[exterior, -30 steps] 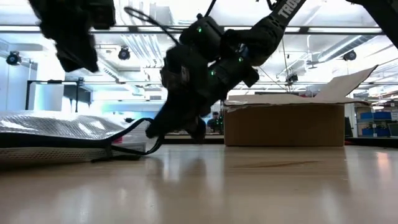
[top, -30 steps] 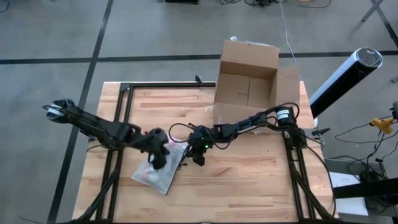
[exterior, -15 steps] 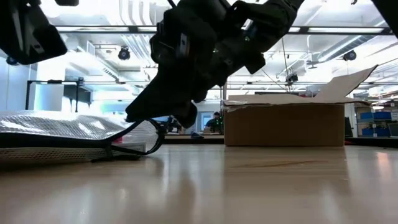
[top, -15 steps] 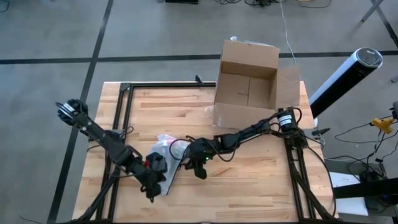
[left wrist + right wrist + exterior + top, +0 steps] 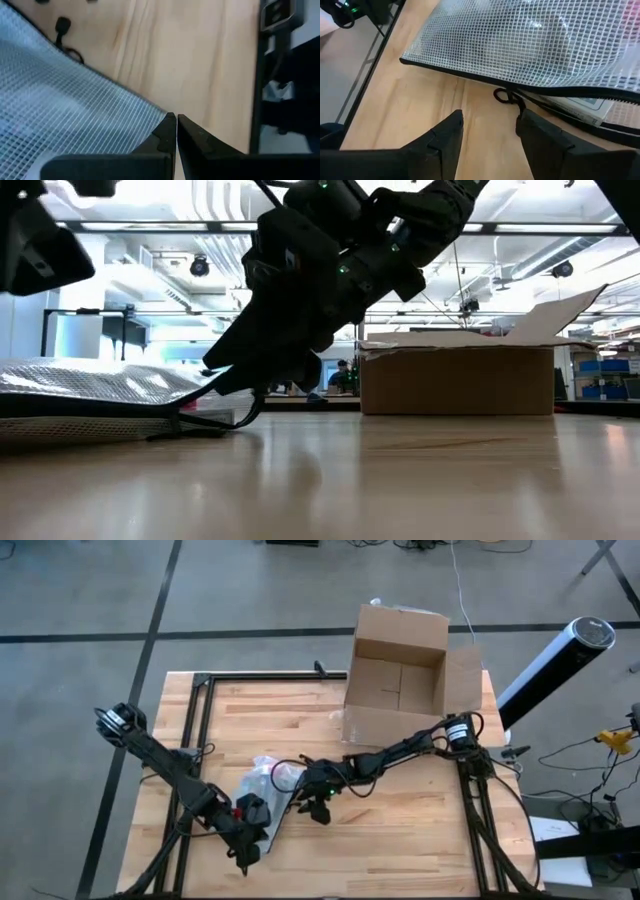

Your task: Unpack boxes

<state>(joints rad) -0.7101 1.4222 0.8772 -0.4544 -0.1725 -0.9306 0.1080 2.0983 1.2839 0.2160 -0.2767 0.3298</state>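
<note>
Brown corrugated cardboard box (image 5: 397, 680) sits at the far edge of the light wooden butcher-block desk (image 5: 400, 830), toward the right side, flaps open upward, inside showing bare cardboard w/ a centre seam; in the low view the box (image 5: 457, 380) stands upright in the background w/ one flap raised at its right. Well apart from it, near the front-left of the desk, lies a flat translucent grey-white mesh zip pouch (image 5: 262, 785) w/ a dark zipper edge and sth pinkish-red inside; the low view shows the pouch (image 5: 100, 395) lying flat on the desk at left, a thin black pull cord (image 5: 215, 415) looping off its edge. Right hand (image 5: 318, 808) reaches in from the right arm's base by the desk's right edge and sits low just beside the pouch's right edge; wrist view shows its two dark fingers (image 5: 445, 142) spread apart over bare wood, nothing between them, the black cord loop (image 5: 506, 96) and zipper edge of the pouch (image 5: 530, 45) just ahead. Left hand (image 5: 246, 852) is at the pouch's front end, near the desk's front edge; its wrist view shows both fingers (image 5: 167, 135) pressed together tip to tip, w/ the mesh pouch (image 5: 60, 105) beside and partly under them, not clearly pinched. Black metal frame rails (image 5: 195, 730) run along the desk's left side.
</note>
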